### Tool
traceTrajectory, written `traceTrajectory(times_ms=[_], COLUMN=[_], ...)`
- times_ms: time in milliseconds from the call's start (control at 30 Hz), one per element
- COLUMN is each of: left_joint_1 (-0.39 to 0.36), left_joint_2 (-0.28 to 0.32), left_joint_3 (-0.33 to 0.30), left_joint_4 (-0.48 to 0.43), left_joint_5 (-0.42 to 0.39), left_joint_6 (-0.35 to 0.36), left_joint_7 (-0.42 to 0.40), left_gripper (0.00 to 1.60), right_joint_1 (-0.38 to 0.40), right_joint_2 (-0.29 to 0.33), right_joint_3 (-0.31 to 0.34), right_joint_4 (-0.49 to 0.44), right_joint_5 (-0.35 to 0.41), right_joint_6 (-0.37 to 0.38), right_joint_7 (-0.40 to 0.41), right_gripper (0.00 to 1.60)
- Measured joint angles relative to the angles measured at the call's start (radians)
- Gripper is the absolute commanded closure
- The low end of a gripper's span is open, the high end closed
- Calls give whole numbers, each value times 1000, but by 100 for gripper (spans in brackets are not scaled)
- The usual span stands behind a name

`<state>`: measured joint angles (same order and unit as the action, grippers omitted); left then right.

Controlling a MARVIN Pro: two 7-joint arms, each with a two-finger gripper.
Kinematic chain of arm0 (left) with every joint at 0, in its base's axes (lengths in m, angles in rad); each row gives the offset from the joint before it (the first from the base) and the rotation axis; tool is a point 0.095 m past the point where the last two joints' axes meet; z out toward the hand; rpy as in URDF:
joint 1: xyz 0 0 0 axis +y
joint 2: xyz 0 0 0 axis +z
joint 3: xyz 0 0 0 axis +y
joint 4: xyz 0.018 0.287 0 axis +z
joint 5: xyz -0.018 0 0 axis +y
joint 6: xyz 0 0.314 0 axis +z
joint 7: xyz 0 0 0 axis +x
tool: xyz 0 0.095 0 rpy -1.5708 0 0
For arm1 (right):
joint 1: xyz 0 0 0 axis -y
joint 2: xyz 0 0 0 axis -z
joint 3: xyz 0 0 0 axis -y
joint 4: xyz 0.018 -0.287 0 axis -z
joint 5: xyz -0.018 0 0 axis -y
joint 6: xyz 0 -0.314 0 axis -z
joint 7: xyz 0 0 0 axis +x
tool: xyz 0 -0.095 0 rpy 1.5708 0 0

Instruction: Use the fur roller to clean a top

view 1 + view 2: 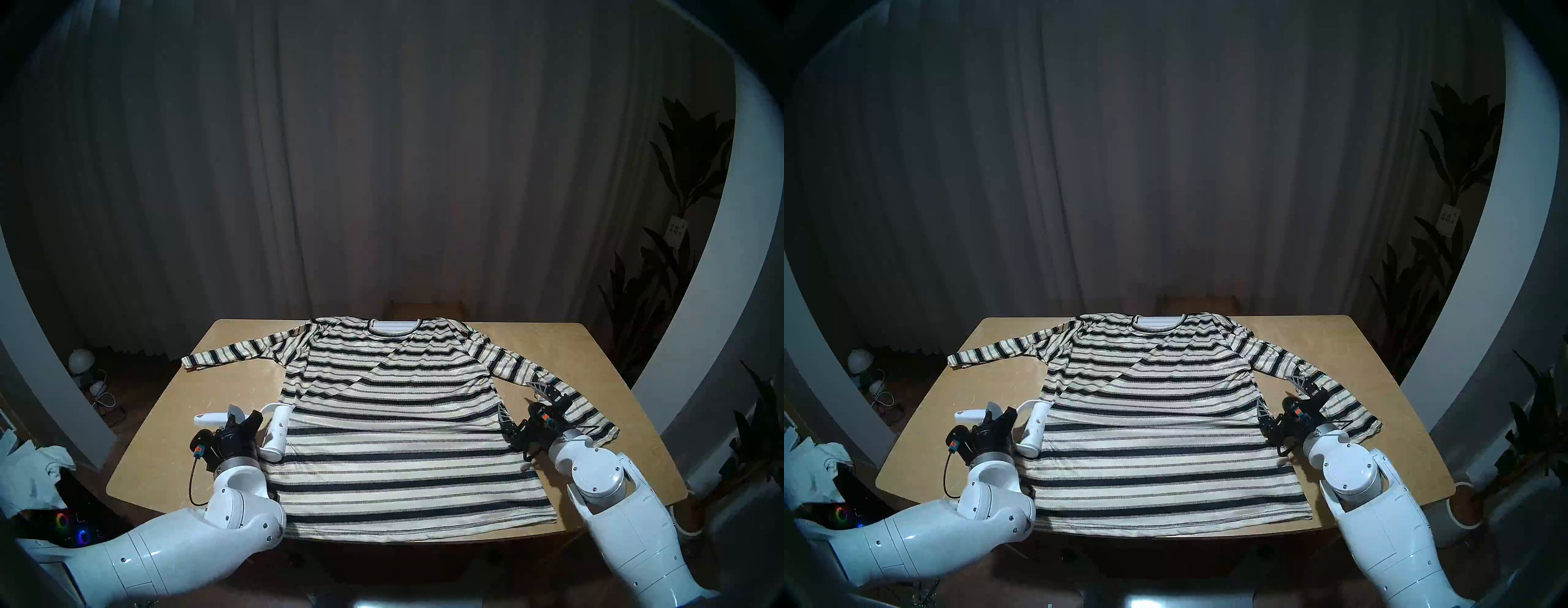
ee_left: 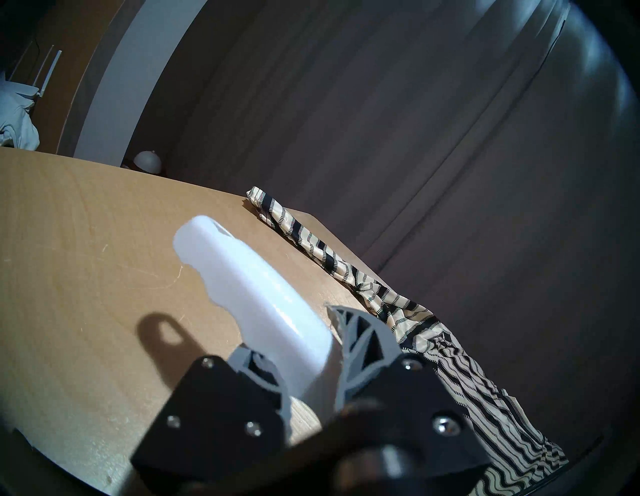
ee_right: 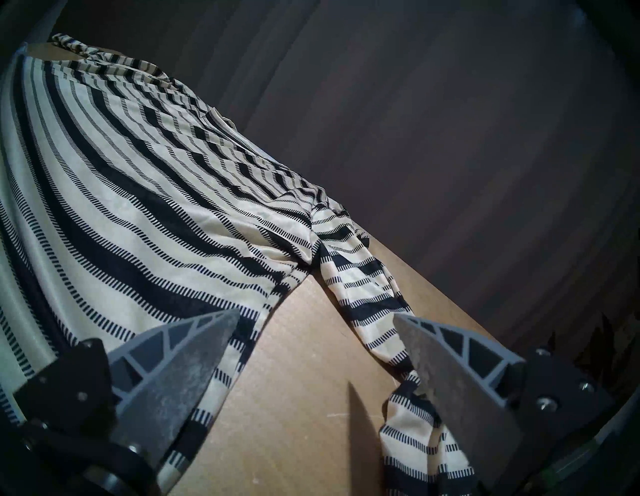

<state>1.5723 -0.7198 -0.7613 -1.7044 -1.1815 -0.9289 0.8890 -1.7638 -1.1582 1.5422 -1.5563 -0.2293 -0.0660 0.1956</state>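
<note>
**Roller clamped at the shirt's left edge**

Nearest the head camera, the white left arm reaches over the front left of the light wooden table [image 1: 161, 446]. Its left gripper [image 1: 237, 418] has its grey ribbed fingers [image 2: 363, 350] clamped on the curved handle of the all-white plastic fur roller [image 1: 275, 433]. The handle's end pokes out to the left above bare wood, while the fat white cylinder hangs at the left edge of the top; whether it touches the cloth cannot be told.

Spread flat across the middle of the table lies the large long-sleeved top with cream and black horizontal stripes [image 1: 403, 446], its round dark-trimmed neck at the far side, hem at the near edge and both sleeves stretched outward.

On the right, the right gripper [image 1: 524, 401] hovers over the gap between the shirt's body and its right sleeve, its fingers [image 3: 194, 350] spread apart and holding nothing. Bare wood shows between them in the wrist view.
</note>
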Motion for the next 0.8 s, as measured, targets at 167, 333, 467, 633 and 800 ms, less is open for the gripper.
traceTrajectory(times_ms=[167,333,467,633,800], left_joint_1=[0,1,4,10,17], left_joint_2=[9,19,28,41,54], left_joint_3=[-1,-3,-6,-10,-13], left_joint_4=[-2,-6,-8,-12,-15], left_joint_5=[-8,-14,-21,-30,-40], left_joint_6=[-1,-3,-8,-14,-19], left_joint_7=[0,0,-3,-9,-14], left_gripper=[160,160,160,160,160], right_joint_1=[0,2,3,4,5], right_joint_2=[1,3,5,7,9], right_joint_3=[-1,-1,-2,-4,-5], right_joint_4=[1,3,4,5,6], right_joint_5=[2,4,5,7,9], right_joint_6=[0,0,0,-1,-2], right_joint_7=[-1,-3,-3,-3,-3], right_gripper=[0,0,0,0,0])
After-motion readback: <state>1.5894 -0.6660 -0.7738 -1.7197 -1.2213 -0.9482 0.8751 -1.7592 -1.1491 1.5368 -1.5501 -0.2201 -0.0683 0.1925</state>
